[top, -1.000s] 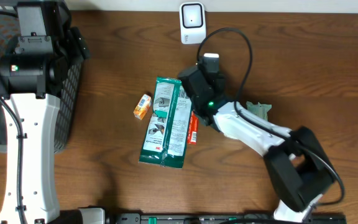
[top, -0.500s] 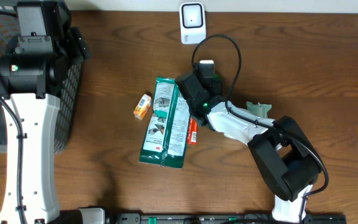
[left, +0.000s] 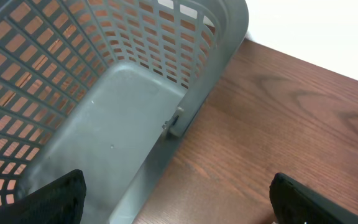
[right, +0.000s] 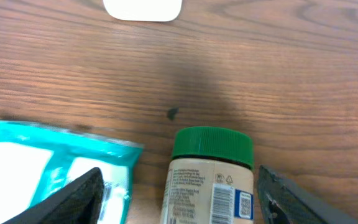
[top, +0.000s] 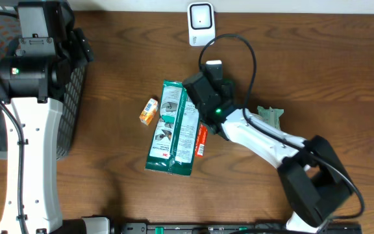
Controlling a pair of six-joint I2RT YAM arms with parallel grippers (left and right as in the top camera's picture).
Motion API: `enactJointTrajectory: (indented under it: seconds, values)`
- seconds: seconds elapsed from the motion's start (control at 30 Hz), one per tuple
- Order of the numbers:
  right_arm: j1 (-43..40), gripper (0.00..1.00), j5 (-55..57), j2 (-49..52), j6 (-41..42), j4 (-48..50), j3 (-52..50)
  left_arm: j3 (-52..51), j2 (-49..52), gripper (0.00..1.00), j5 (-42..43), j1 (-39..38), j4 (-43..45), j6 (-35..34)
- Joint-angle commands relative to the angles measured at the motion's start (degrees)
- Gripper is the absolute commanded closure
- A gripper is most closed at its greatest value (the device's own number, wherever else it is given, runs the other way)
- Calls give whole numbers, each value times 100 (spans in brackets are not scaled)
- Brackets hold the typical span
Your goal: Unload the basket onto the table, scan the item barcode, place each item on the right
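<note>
One small green-lidded jar (right: 210, 180) lies on the table (right: 260, 74) just beside the teal packet (right: 42, 162), between the right gripper's (right: 179, 186) spread jaws, looking rigid, smooth and apt to roll, best pinched across its labelled body; the left gripper (left: 176, 186) hangs wide open.

Brown wood-grain table (top: 317, 71) — grey lattice basket (left: 135, 124); teal-and-white packet (top: 174, 130); jar (right: 191, 193) — green lid (right: 212, 146), cream label (right: 197, 183); orange box (top: 149, 111); white scanner (top: 200, 19).

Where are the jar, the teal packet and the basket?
jar (right: 212, 145), right wrist view, green lid.
teal packet (top: 173, 130), overhead view, middle.
basket (left: 114, 127), left wrist view, bare floor.
</note>
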Motion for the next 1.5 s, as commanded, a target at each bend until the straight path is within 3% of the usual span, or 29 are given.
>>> enactJointTrajectory:
  seconds: [0.0, 0.17, 0.2, 0.3, 0.4, 0.5, 0.9, 1.47]
  values:
    - [-107, 23, -903, -487, -339, -498, 254, 37, 9, 10, -96, 24, 4, -13]
    - [-898, 23, -2417, -623, -66, -3023, 2157, 37, 9, 10, -96, 24, 2, -13]
    - [-1329, 24, -3104, -511, -63, -3943, 2977, 37, 9, 10, -96, 24, 4, -13]
    - [-2068, 24, -3908, -129, -74, -5497, 4271, 37, 9, 10, -94, 24, 4, -13]
    - [-2459, 21, -4079, 225, -81, -6229, 4835, 37, 9, 10, -94, 24, 4, -11]
    - [-2653, 15, -4350, 507, -160, -6328, 4868, 37, 9, 10, -96, 24, 4, -13]
    - [-2197, 13, -4476, 2343, -157, -5692, 4865, 37, 9, 10, -96, 24, 4, -11]
    - [-1805, 14, -3657, 3108, -153, -5143, 4837, 37, 9, 10, -94, 24, 4, -13]
